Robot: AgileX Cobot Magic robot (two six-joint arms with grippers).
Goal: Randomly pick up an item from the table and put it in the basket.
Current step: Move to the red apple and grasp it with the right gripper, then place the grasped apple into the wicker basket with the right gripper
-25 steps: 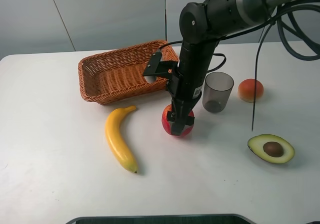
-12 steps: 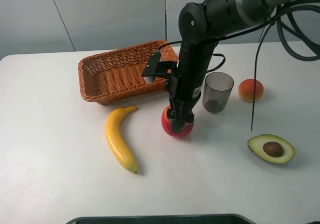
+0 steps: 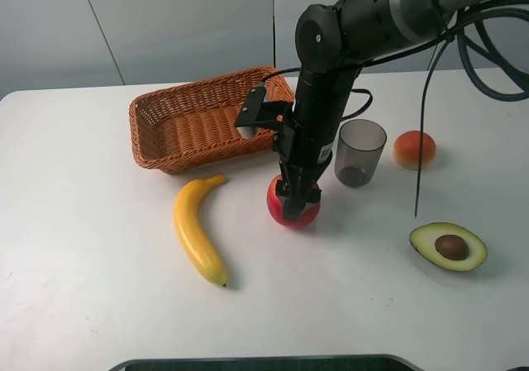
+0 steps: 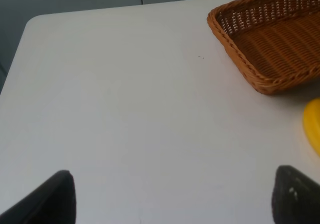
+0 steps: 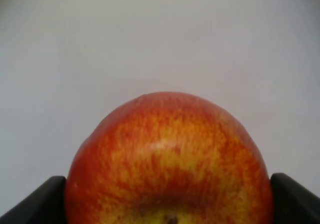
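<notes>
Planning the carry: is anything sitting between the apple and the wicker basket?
Nothing visible does. In the high view the banana lies left of the apple, the cup right; only the near wall of the basket needs clearing.

White table [image 3: 83, 305] carries wicker basket [image 3: 190, 127], banana [image 3: 197, 230], grey cup [image 3: 359, 152], peach [image 3: 414, 149], avocado half [image 3: 447, 246].

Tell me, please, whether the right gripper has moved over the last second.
No: the right gripper, closed around the apple, has stayed in place in the high view, beside the grey cup, which has not shifted.
</notes>
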